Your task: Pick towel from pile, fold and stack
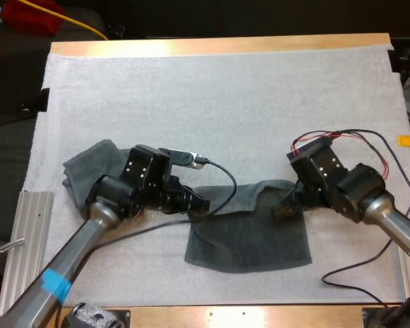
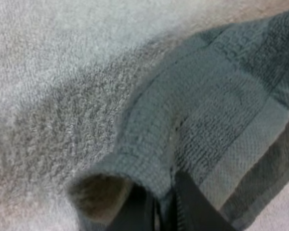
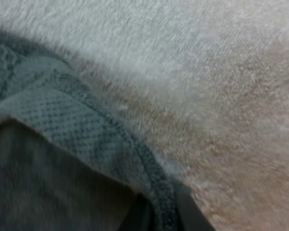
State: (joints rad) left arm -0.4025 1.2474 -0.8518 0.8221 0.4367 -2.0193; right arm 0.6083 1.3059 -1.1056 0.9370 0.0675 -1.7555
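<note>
Even, diffuse light from above keeps the white mat (image 1: pixel 225 102) bright in the high view. The table (image 1: pixel 219 46) edge at 12 o'clock glares pale against the dark beyond. Shadows are soft and short. In the left wrist view a grey shadow lies on the mat beside the towel (image 2: pixel 221 96) fold. In the right wrist view the mat turns warm tan past the towel's hem.

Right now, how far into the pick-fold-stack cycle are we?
Done: one towel is off the pile and lies mostly flat on the mat near its front edge.
In hand: the left gripper and right gripper each pinch a far corner of it, ready to fold.
Left: the fold itself, then the stacking.
</note>
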